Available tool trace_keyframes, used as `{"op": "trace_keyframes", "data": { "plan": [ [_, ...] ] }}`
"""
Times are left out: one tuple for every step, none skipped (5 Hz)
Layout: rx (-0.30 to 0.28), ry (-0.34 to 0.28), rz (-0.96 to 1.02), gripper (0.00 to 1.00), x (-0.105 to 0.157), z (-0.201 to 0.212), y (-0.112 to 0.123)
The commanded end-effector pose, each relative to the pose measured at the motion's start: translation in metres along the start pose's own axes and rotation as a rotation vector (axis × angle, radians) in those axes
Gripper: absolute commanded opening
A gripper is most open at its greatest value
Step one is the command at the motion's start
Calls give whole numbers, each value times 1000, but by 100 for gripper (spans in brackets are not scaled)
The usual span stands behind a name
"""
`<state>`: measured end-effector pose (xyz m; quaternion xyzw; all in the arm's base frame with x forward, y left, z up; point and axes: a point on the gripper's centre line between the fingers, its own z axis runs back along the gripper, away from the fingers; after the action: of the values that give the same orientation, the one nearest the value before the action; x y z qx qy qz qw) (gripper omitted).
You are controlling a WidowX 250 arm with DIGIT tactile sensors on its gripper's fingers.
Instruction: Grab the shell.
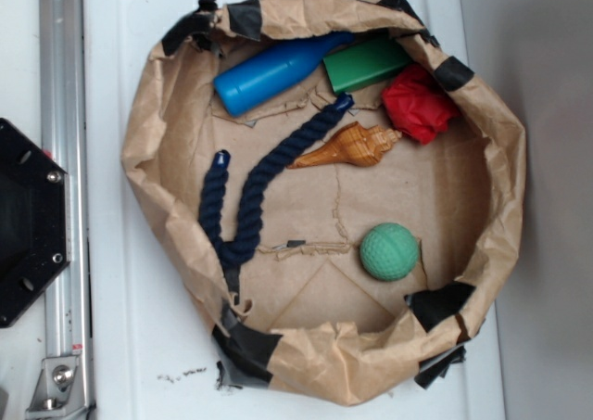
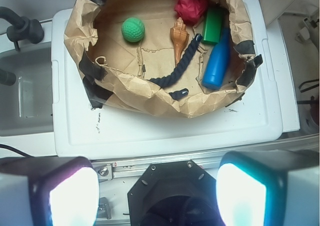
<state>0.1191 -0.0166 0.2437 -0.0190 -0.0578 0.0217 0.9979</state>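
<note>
The shell (image 1: 350, 147) lies in the paper nest (image 1: 148, 114), touching the dark rope (image 1: 269, 174), between the red cloth (image 1: 419, 103) and the green ball (image 1: 389, 251). The gripper (image 2: 157, 188) hangs well back from it, its fingers (image 2: 60, 193) spread wide apart

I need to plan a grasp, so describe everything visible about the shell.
The shell is an orange-brown spiral conch, glossy, ridged and knobbly, with a fat body that narrows to a long point. It lies on its side on the brown paper floor of the paper bin, near the middle. One tip of the dark blue rope ends close beside it; contact cannot be told. The red cloth sits close by. Nothing holds or covers it.
</note>
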Motion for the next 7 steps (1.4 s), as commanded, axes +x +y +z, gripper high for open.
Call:
{"op": "trace_keyframes", "data": {
  "plan": [
    [0, 0, 0, 100, 0, 0, 0],
    [42, -135, -17, 100, 37, -33, 17],
    [24, -180, -28, 100, 66, -63, 25],
    [27, -138, -19, 100, 98, -92, 33],
    [27, -95, -56, 100, 117, -120, 34],
    [25, -68, -176, 100, 142, -163, 35],
    [88, -40, -195, 100, 165, -190, 45]
  ]
}}
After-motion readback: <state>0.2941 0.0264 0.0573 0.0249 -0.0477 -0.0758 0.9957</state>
